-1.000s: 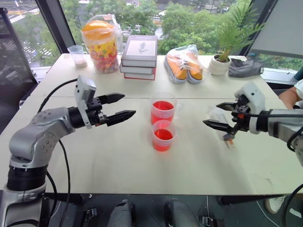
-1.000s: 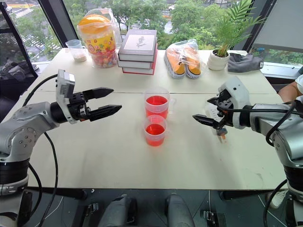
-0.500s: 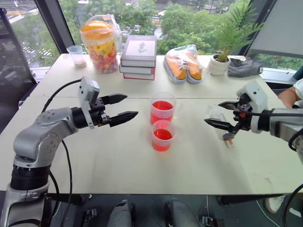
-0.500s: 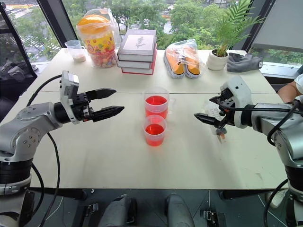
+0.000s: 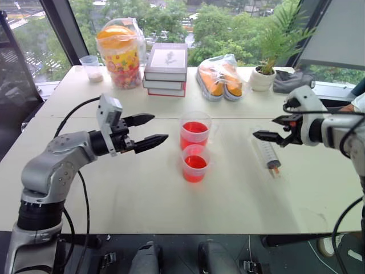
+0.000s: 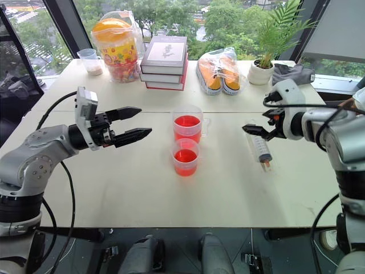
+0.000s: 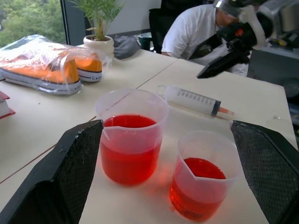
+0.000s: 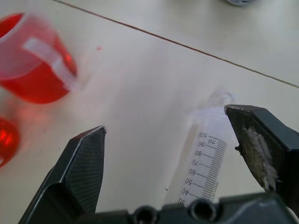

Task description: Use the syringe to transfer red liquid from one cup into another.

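Above the syringe (image 5: 266,154), right tool (image 5: 272,129) hovers open.

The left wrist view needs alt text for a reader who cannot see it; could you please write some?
Two clear cups of red liquid stand on a pale table between the open left gripper's black fingers: the taller cup and the shorter cup. Beyond them lies a syringe, with the open right gripper above it.

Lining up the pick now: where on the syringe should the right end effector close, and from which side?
Grip the syringe mid-barrel, coming from above. It lies flat on the table, apart from both cups, so its long sides are free. The right end effector hangs open by its plunger end; close across the barrel.
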